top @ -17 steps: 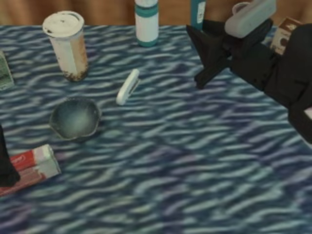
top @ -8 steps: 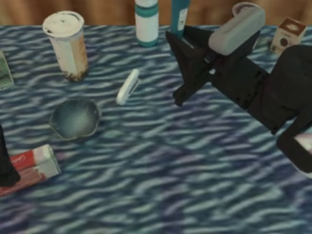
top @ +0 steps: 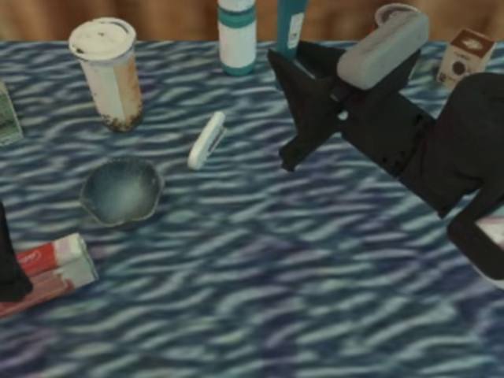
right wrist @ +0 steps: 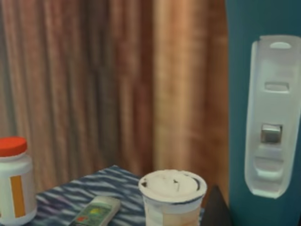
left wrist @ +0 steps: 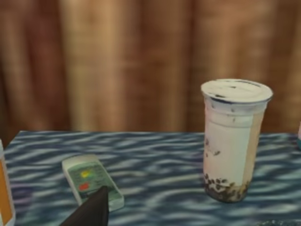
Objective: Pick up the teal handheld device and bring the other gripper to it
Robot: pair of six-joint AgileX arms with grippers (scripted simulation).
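The teal handheld device (top: 290, 24) is held upright in the air above the table, its lower end hidden behind my right gripper (top: 287, 94), which is shut on it. Its head is out of view above. In the right wrist view the teal handle (right wrist: 240, 94) fills the side of the picture, with its white patch (right wrist: 273, 117) facing the camera and a dark fingertip (right wrist: 214, 209) beside it. My left gripper (top: 8, 268) is parked at the table's left edge. In the left wrist view only one of its fingertips (left wrist: 91, 209) shows.
A milk-tea cup (top: 108, 71) and a white-and-teal bottle (top: 237, 35) stand at the back. A flat white case (top: 206, 140) and a grey bowl (top: 121, 190) lie mid-left. A red-and-white box (top: 51, 272) lies by the left gripper. A brown box (top: 463, 57) stands back right.
From a second ago to half a second ago my right gripper moved left and carried the teal device with it. Since then nothing has moved. The left arm stayed parked.
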